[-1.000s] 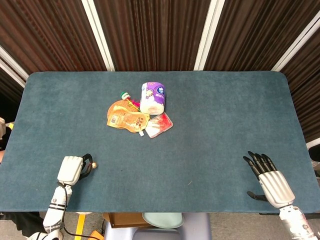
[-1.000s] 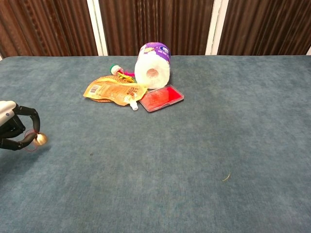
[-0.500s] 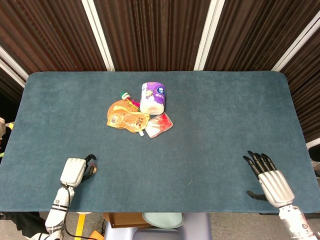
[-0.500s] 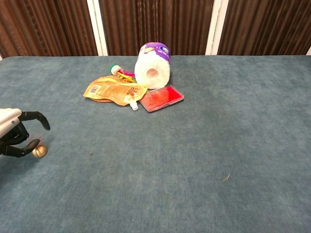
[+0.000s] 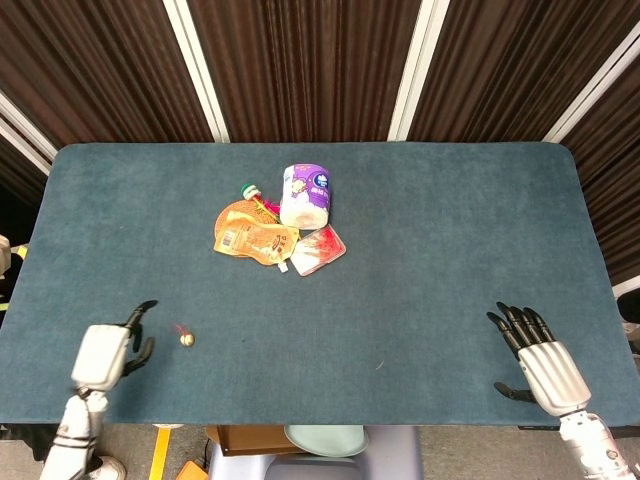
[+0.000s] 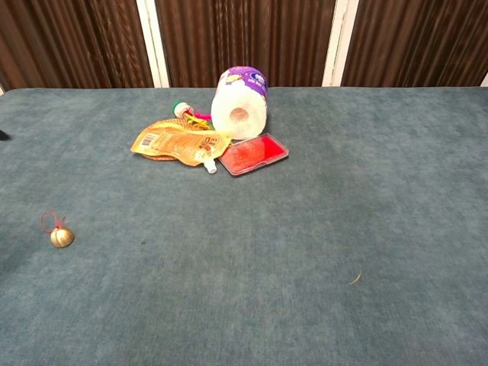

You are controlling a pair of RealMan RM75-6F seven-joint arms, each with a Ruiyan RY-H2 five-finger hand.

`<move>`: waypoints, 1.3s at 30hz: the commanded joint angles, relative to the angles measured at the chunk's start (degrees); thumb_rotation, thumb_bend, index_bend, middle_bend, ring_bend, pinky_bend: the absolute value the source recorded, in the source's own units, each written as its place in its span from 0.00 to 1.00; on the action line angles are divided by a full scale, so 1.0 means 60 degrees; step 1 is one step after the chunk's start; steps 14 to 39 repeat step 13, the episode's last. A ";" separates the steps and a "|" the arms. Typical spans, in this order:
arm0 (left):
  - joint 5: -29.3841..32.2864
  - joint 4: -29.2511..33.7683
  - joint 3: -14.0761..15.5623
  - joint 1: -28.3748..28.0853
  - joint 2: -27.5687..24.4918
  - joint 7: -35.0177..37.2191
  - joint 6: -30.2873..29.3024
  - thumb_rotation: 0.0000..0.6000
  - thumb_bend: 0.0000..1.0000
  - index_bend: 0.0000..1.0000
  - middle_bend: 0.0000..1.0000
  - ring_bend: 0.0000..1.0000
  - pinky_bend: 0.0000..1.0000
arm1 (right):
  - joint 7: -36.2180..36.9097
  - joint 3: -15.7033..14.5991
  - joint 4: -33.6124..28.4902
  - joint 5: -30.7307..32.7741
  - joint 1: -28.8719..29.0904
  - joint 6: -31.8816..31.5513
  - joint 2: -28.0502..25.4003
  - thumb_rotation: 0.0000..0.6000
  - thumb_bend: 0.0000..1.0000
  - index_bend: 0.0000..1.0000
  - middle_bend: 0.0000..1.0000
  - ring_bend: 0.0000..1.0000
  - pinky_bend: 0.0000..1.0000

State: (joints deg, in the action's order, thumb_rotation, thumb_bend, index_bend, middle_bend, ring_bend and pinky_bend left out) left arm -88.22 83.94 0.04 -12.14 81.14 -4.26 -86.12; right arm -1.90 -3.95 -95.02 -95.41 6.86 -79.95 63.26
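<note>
A small golden bell [image 6: 62, 237] with a red loop of string on its top lies by itself on the blue-green table [image 5: 440, 250], near the front left corner. Just to its left in the head view is the left hand [image 5: 103, 352], apart from the bell and holding nothing, its dark fingers [image 5: 142, 308] spread and lifted off the cloth. The chest view shows no more of this hand than a dark speck at the left edge. Well apart, toward the middle back of the table, sits a cluster: a wrapped toilet paper roll [image 6: 241, 103] lying on its side, a flat red case [image 6: 253, 154] just in front of it, and an orange spouted pouch [image 6: 177, 142] to the left of the case. At the front right corner the right hand [image 5: 538, 361] hovers open just above the table with its fingers fanned out, touching nothing.
</note>
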 commanded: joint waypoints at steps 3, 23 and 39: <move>-0.0006 0.1624 0.0965 0.1224 -0.1964 0.0249 -0.0753 1.00 0.42 0.05 0.01 0.00 0.16 | -0.0214 -0.0024 -0.0046 0.0028 -0.0004 0.0077 0.0026 1.00 0.18 0.00 0.00 0.00 0.00; -0.0060 0.2078 0.0979 0.1248 -0.2705 -0.0081 -0.0296 1.00 0.42 0.04 0.00 0.00 0.06 | -0.0522 -0.0027 -0.0159 0.0143 -0.0081 0.0070 -0.0003 1.00 0.18 0.00 0.00 0.00 0.00; -0.0060 0.2078 0.0979 0.1248 -0.2705 -0.0081 -0.0296 1.00 0.42 0.04 0.00 0.00 0.06 | -0.0522 -0.0027 -0.0159 0.0143 -0.0081 0.0070 -0.0003 1.00 0.18 0.00 0.00 0.00 0.00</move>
